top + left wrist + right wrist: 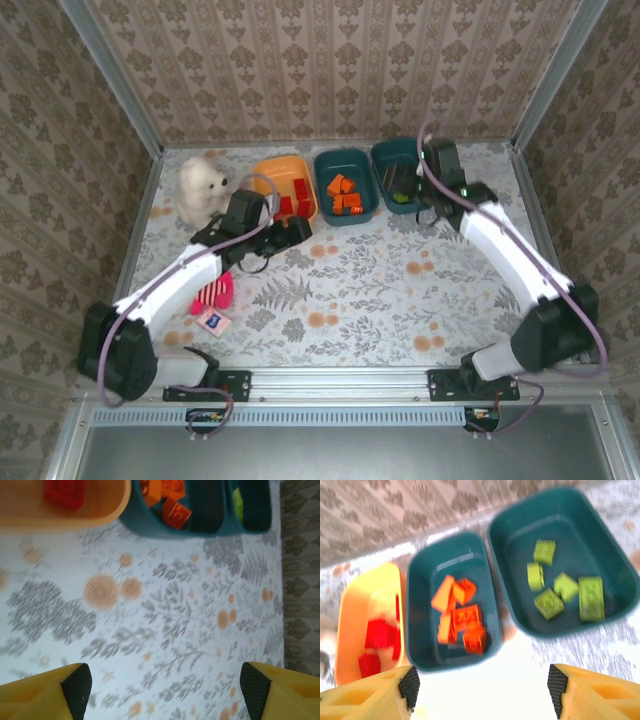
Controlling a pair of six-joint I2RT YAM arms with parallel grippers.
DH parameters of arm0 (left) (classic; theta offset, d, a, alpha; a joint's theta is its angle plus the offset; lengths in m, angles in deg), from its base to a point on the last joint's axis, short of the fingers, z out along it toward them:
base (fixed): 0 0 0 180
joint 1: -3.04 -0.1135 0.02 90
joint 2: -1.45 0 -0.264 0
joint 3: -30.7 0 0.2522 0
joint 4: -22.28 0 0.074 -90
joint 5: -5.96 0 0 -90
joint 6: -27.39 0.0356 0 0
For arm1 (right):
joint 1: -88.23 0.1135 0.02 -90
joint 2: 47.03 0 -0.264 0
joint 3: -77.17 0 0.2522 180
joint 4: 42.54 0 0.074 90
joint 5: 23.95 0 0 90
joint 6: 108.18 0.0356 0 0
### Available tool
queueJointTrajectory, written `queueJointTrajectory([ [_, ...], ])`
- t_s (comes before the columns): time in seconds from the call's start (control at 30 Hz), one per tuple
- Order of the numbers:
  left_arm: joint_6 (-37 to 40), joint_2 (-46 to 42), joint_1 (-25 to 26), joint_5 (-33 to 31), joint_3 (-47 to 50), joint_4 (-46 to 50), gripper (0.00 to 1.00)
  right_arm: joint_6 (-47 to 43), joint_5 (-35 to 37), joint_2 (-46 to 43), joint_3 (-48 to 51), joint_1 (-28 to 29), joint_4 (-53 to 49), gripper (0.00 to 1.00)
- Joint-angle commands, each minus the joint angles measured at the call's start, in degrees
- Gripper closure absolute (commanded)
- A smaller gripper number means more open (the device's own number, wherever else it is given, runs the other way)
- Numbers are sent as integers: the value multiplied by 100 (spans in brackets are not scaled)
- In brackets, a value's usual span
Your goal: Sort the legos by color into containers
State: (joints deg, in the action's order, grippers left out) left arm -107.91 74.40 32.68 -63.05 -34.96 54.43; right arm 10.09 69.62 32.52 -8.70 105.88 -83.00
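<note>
Far back, red legos lay in the orange tub, orange legos in the middle tub, green legos in the right tub; left fingers and right fingers were spread, empty, so I judged sorting done.

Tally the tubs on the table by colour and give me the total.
Orange tub: 1
Dark teal tubs: 2
Total: 3

Bare table before the containers
</note>
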Motion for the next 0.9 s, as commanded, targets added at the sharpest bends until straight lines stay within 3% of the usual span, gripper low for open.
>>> queueJointTrajectory([
  [0.0, 287, -578, -53, -178, 368, 782, 19, -85, 138, -1067, 1016, 221, -346, 16],
  [0.03, 281, -715, -62, -239, 473, 893, 19, -85, 23, -1385, 1332, 252, -453, 0],
  [0.1, 219, -1075, -106, -434, 681, 1176, 14, -60, -166, -2116, 1875, 283, -902, 0],
  [0.13, 168, -1202, -131, -502, 756, 1298, 1, -50, -179, -2424, 2066, 283, -1110, 0],
  [0.3, -27, -1899, -315, -873, 1065, 1632, 0, -301, 58, -3729, 2553, 275, -1894, 0],
  [0.37, -44, -2053, -486, -1141, 1077, 1854, 0, -249, 566, -3787, 2541, 274, -2034, 0],
  [0.5, -20, -2127, -757, -2275, 701, 2809, 0, 462, 2689, -3373, 2422, 236, -1979, 0],
  [0.67, -482, -2228, -846, -5121, 462, 3650, 0, -65, 3317, -3214, 3422, -175, 360, 0],
  [0.77, 515, -2566, -942, -5967, 1011, 2512, 0, -759, 3790, -2977, 4195, -194, 2165, 0],
  [0.87, 1478, -2796, -1071, -6560, 1785, 1097, 0, -1526, 3765, -2326, 4579, -244, 3297, 0],
])
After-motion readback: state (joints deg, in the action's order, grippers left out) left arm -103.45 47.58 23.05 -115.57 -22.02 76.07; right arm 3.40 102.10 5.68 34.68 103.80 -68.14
